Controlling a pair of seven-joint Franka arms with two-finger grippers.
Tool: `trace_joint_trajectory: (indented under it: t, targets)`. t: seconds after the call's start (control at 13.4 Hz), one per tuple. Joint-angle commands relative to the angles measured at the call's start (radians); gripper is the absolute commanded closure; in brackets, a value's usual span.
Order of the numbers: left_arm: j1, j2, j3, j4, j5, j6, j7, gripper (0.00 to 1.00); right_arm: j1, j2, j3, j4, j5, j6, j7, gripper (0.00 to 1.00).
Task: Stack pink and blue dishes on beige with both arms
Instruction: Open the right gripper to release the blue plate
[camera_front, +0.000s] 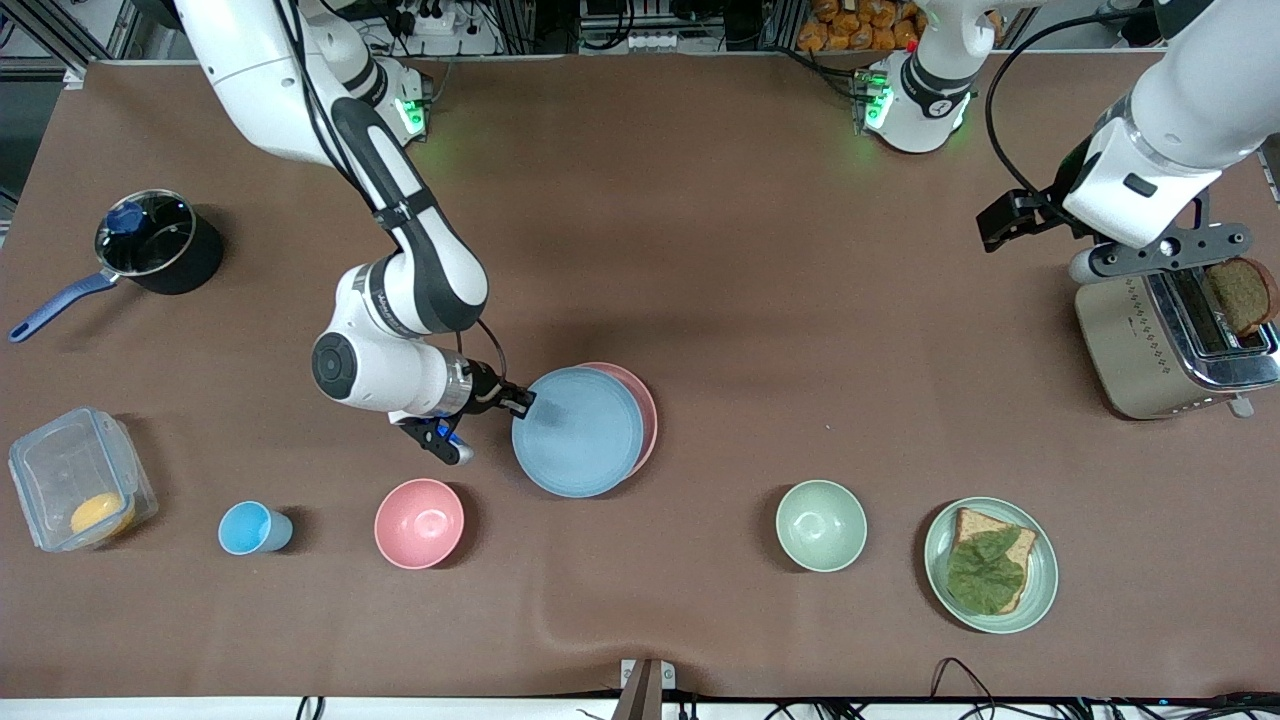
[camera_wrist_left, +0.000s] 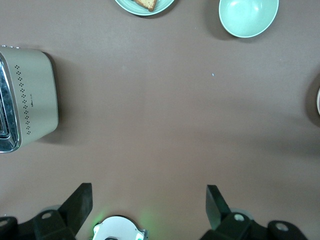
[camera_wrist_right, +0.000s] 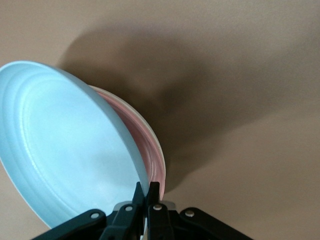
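Observation:
The light blue plate (camera_front: 580, 435) lies tilted on top of the pale pink plate (camera_front: 648, 405) near the table's middle. My right gripper (camera_front: 522, 400) is shut on the blue plate's rim at the edge toward the right arm's end. In the right wrist view the blue plate (camera_wrist_right: 65, 150) leans up off the pink plate (camera_wrist_right: 145, 145), with the right gripper (camera_wrist_right: 148, 192) pinching its rim. A thin cream rim of the beige plate (camera_wrist_right: 161, 162) shows under the pink one. My left gripper (camera_front: 1010, 222) waits open over bare table beside the toaster; its fingers (camera_wrist_left: 80, 202) stand wide apart.
A pink bowl (camera_front: 419, 523), a blue cup (camera_front: 252, 528) and a green bowl (camera_front: 821, 525) stand nearer the camera than the stack. A green plate (camera_front: 1043, 570) holds bread and a leaf. A toaster (camera_front: 1150, 350), a pot (camera_front: 160, 240) and a clear container (camera_front: 75, 480) sit at the table's ends.

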Motion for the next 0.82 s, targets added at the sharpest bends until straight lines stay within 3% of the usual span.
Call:
trace_joint_trajectory:
  t: [0.0,0.6,0.67,0.75]
  targets:
    - [0.000,-0.039,0.013,-0.030,0.017,-0.008,0.026,0.00,0.003,-0.017,0.007,-0.023,-0.018,0.001,0.027,1.00]
    - [0.000,-0.039,0.029,-0.032,0.017,-0.010,0.046,0.00,0.037,0.006,0.005,-0.023,-0.018,0.030,0.027,1.00]
    - [0.000,-0.039,0.030,-0.033,0.017,-0.010,0.046,0.00,0.037,0.006,0.005,-0.023,-0.018,0.030,0.027,0.84]
    - [0.000,-0.039,0.030,-0.038,0.017,-0.010,0.048,0.00,0.033,0.006,0.005,-0.023,-0.018,0.027,0.029,0.35]
